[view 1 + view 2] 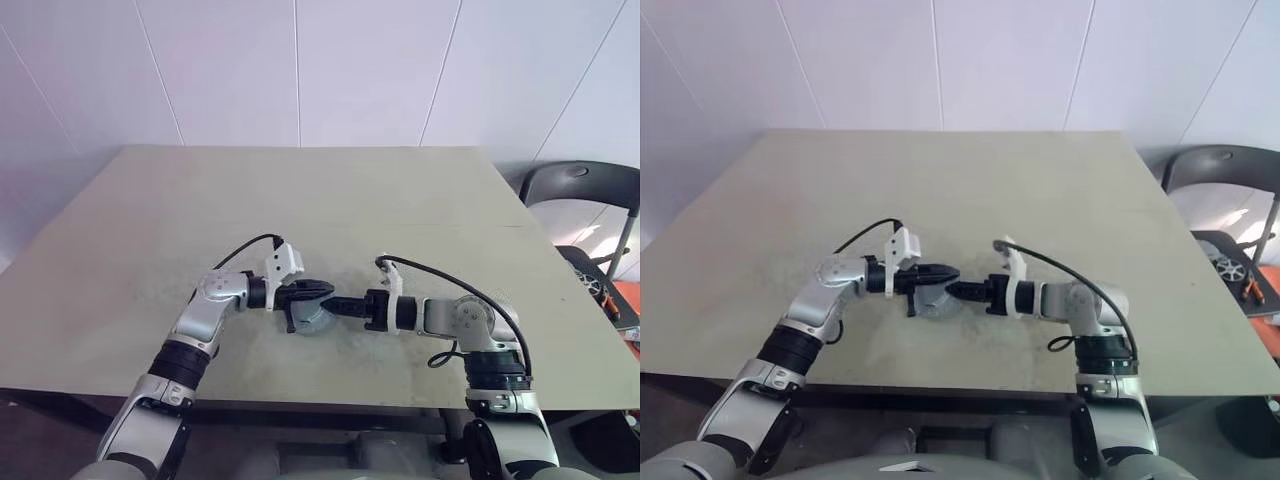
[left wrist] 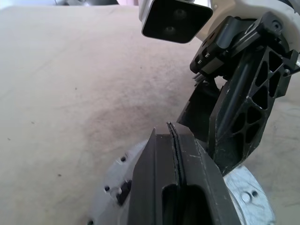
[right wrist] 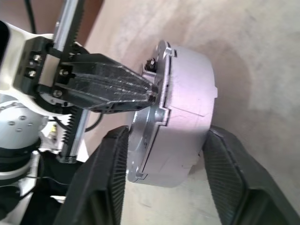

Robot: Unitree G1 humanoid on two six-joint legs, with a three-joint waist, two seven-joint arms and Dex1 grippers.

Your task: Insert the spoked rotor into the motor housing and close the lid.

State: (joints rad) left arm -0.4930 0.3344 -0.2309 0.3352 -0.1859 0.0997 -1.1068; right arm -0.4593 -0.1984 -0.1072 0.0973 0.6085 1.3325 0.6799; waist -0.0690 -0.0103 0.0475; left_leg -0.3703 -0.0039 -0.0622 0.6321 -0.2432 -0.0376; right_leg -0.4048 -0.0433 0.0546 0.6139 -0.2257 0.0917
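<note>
We see the motor housing [image 3: 180, 110] held above the near middle of the tabletop [image 1: 330, 200], between our two hands. It is a short round silver-metal cup. In the right wrist view it is tipped onto its edge, so that its flat round faces point sideways toward the two arms and its short axis runs roughly left to right. A flat silver plate with small screws sits against the face turned toward the left arm; we cannot tell whether this is the lid, and the inside of the housing is hidden.

Our left hand [image 1: 312, 293] reaches in from the left with its two black fingers pressed together. Their tips sit at the rim of that plate, where they seem to pinch its edge, though the contact point itself is not clear.

Our right hand [image 3: 164, 154] comes in from the right, about half open, with one black finger on each side of the housing. One finger [image 3: 105, 173] lies against the plated face. The other [image 3: 234, 173] lies at the closed back of the cup, so the hand brackets the housing across its thickness.

Beyond the far right corner of the tabletop stands a black chair [image 1: 585, 190].
</note>
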